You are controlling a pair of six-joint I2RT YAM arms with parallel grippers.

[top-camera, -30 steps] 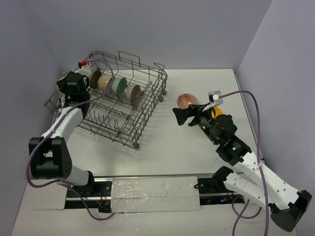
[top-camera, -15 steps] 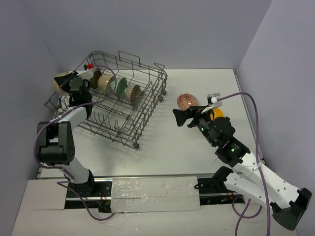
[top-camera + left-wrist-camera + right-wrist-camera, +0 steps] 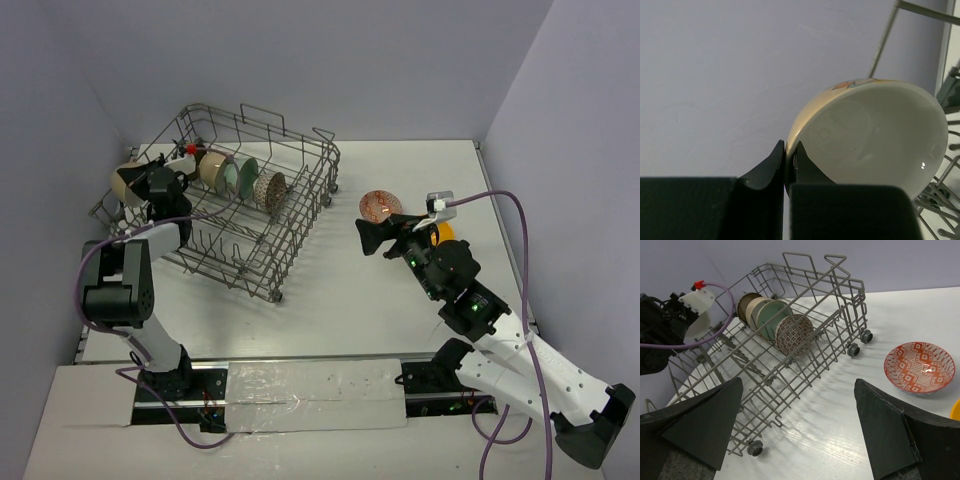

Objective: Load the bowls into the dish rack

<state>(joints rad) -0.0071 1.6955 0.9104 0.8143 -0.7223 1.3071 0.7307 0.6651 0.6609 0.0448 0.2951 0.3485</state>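
Observation:
My left gripper (image 3: 789,150) is shut on the rim of a cream bowl (image 3: 875,135), one finger inside and one outside. In the top view that bowl (image 3: 125,181) hangs over the far left end of the grey wire dish rack (image 3: 230,235). Four bowls stand on edge in the rack's back row: brown, beige (image 3: 211,168), pale green (image 3: 241,175) and patterned (image 3: 268,188). A red patterned bowl (image 3: 380,206) lies on the table right of the rack. My right gripper (image 3: 375,238) stands open just below it, empty. An orange-yellow bowl (image 3: 441,230) peeks out behind the right arm.
Rack wires (image 3: 884,37) cross the left wrist view beside the held bowl. In the right wrist view the rack (image 3: 765,370) fills the left, the red bowl (image 3: 920,367) lies at the right. Grey walls close in on the left, back and right.
The left wrist has swung round at the rack's left end, so the cream bowl now shows over that end and has sunk slightly. The right arm has barely moved.

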